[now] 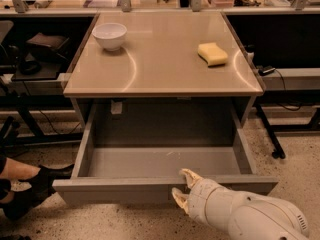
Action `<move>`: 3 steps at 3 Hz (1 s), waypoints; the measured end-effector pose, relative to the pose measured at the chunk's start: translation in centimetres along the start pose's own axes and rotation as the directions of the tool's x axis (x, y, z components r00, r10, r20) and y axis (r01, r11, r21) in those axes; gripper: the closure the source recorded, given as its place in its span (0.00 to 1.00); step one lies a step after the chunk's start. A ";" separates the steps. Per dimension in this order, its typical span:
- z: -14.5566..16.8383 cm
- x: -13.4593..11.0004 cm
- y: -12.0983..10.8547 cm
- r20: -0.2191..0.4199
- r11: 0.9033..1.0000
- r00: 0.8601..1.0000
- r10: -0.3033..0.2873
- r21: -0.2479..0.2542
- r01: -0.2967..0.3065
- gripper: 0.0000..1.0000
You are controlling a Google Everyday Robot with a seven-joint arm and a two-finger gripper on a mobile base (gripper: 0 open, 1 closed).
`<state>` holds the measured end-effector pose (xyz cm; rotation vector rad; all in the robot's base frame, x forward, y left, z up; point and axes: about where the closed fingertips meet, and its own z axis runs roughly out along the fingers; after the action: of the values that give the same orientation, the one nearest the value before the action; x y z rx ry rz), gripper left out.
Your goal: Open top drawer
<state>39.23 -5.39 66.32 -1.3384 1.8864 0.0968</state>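
A: Where is the arm?
B: The white arm [250,216] comes in low from the lower right and points up-left. Its claw [180,183] is clamped on the front wall of the drawer [150,161], one finger inside and one outside.
A: And the drawer?
B: It is far out from under the desk [165,59]. On the desk are a white bowl [110,35] at the left and a yellow sponge [212,53] at the right.

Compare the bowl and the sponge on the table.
The bowl is white, round and hollow; the sponge is yellow, blocky and flat. The bowl sits left, the sponge right. Both rest on the tabletop, far from the gripper at the open top drawer's front lip.
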 end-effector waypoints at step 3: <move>-0.2 -0.1 0.5 -0.012 1.000 1.000 -0.013 -0.018 0.012 1.00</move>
<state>38.75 -5.23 66.30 -1.3656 1.8915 0.0995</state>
